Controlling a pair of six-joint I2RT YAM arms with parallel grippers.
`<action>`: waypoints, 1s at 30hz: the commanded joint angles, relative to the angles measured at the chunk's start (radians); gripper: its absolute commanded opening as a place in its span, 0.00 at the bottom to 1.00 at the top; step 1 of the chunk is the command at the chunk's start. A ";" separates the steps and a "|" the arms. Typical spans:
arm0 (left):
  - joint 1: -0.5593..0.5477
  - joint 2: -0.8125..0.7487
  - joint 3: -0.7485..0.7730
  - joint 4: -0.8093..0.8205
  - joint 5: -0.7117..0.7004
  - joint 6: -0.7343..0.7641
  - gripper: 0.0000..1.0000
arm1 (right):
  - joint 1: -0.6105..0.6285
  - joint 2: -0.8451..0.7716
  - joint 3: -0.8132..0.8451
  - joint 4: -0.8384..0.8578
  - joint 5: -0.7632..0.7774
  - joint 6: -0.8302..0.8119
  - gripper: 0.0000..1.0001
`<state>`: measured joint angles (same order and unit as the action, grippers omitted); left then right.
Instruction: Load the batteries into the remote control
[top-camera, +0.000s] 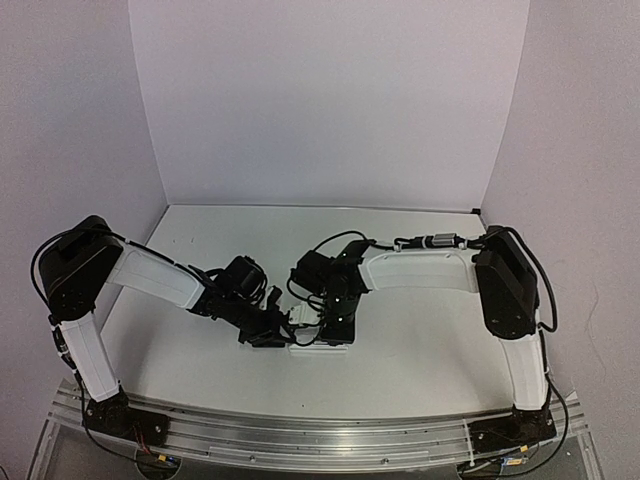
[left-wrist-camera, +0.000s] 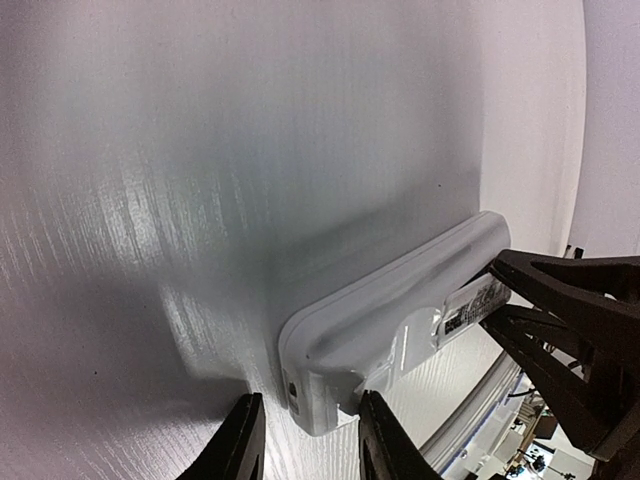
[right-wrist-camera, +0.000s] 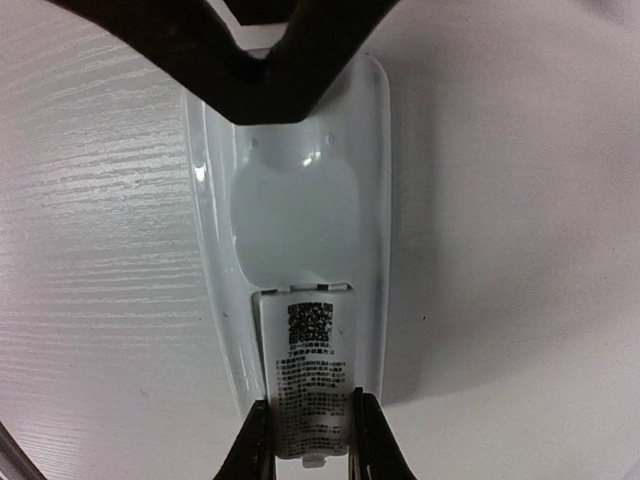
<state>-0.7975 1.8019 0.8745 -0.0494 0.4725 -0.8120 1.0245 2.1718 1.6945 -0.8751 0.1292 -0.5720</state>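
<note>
Top external view, nearest edge first: a metal rail (top-camera: 320, 440) is seen along the near edge of the white table (top-camera: 420, 370), with both arm bases bolted to it. Just beyond, at the near middle of the table, the two arms are brought together. The remote control (top-camera: 316, 342) is found lying flat between them, its length running left to right. Most of it is hidden under the dark wrists, so only a pale strip is left showing.

From the left wrist camera the handset is seen back side up. The left gripper (left-wrist-camera: 305, 450) is closed to a narrow gap around the remote's left end. One finger is set against its corner and the other just beside its edge; how firmly it is clamped cannot be told.

From the right wrist camera the right gripper (right-wrist-camera: 310, 445) is seen drawn in narrower. Its fingertips are pressed to both long sides of the labelled cover (right-wrist-camera: 310, 375), which is seated in the remote's back at the right end. Past the cover a shallow smooth hollow (right-wrist-camera: 295, 210) is shown, and the end beyond it is blocked by the left gripper's black frame.

Farthest off, the scene is closed by a pale back wall (top-camera: 330, 100).
</note>
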 joint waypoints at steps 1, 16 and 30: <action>-0.009 -0.026 -0.010 0.020 0.023 0.006 0.33 | 0.019 0.040 0.049 0.025 -0.062 0.030 0.00; -0.010 -0.025 -0.022 0.040 0.046 0.006 0.32 | 0.029 0.083 0.138 0.016 -0.075 0.075 0.00; -0.009 -0.012 -0.011 0.036 0.052 0.019 0.32 | 0.029 0.111 0.233 -0.101 -0.065 0.106 0.00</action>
<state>-0.7919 1.8011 0.8612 -0.0326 0.5006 -0.8112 1.0286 2.2463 1.8382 -1.0182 0.1174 -0.5058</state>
